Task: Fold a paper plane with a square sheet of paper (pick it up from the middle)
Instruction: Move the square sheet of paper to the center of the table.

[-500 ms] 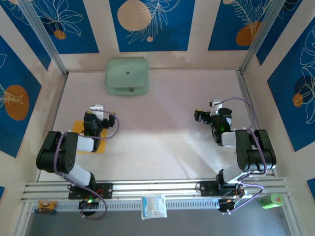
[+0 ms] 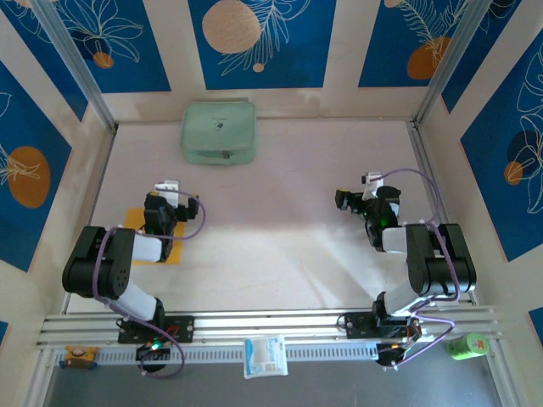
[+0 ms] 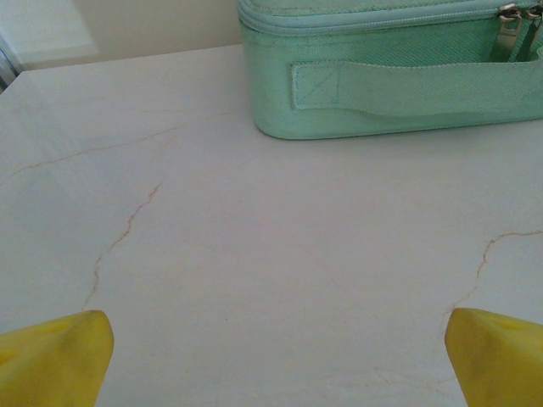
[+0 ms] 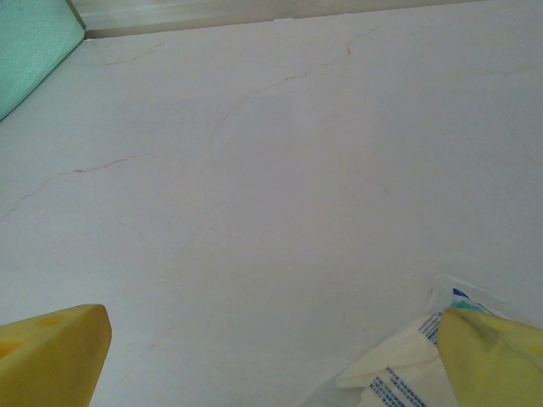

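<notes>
The paper (image 2: 133, 219) lies flat near the left edge of the surface (image 2: 280, 212), partly under the left arm (image 2: 127, 250). Left jaws and right jaws both gape wide, holding nothing. The paper looks light, floppy and easily creased; I'd pinch its middle gently.

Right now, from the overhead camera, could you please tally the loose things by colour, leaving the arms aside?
Pale green pouch: 1
Orange-yellow paper sheet: 1
White-and-blue packet: 1
Bright green container: 1
Small orange item: 1
Total: 5
</notes>
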Controlling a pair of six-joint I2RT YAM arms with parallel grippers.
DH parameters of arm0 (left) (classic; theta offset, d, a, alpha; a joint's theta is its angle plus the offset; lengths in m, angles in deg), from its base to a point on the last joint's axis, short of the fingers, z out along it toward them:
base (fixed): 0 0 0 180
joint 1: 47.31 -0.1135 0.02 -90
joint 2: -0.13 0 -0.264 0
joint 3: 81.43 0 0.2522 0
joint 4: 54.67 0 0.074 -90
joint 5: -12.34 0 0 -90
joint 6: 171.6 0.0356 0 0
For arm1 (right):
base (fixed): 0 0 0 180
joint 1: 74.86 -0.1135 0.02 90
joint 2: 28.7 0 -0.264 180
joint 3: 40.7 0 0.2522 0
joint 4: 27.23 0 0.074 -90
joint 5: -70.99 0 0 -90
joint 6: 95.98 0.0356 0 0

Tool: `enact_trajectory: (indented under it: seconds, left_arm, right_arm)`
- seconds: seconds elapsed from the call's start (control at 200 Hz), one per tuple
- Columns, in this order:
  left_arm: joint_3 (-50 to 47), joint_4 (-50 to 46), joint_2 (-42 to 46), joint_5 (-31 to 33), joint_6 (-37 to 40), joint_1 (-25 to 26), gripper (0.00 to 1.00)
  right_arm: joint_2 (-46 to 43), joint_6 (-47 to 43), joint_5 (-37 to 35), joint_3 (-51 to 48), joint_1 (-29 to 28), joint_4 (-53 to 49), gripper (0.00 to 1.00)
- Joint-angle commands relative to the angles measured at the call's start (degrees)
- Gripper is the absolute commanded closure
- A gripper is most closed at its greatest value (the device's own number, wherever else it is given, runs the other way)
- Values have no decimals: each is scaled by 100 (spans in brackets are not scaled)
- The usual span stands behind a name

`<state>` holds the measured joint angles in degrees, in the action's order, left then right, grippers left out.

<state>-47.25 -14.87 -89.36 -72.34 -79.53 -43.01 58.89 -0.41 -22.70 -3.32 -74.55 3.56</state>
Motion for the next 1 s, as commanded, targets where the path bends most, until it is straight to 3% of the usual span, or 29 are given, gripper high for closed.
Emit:
enact_trajectory:
  seconds: [0.0, 0.575, 0.81, 0.91, 0.995]
  left_arm:
    - [127, -24, -15, -154, 75, -16, 0]
    - [76, 64, -6, -168, 97, -16, 0]
    - [-281, 601, 161, -216, 128, 19, 0]
    - [-269, 257, 531, -197, 119, 19, 0]
    - [-164, -463, 1034, -49, 33, 19, 0]
  right_arm:
    - [-35, 33, 195, 52, 71, 114, 1]
    - [-40, -82, -263, -30, -153, 273, 1]
    - [-199, -250, -121, -207, -228, 477, 1]
    - [-450, -282, -85, -194, -250, 257, 1]
    - [-888, -258, 78, 64, -251, -628, 1]
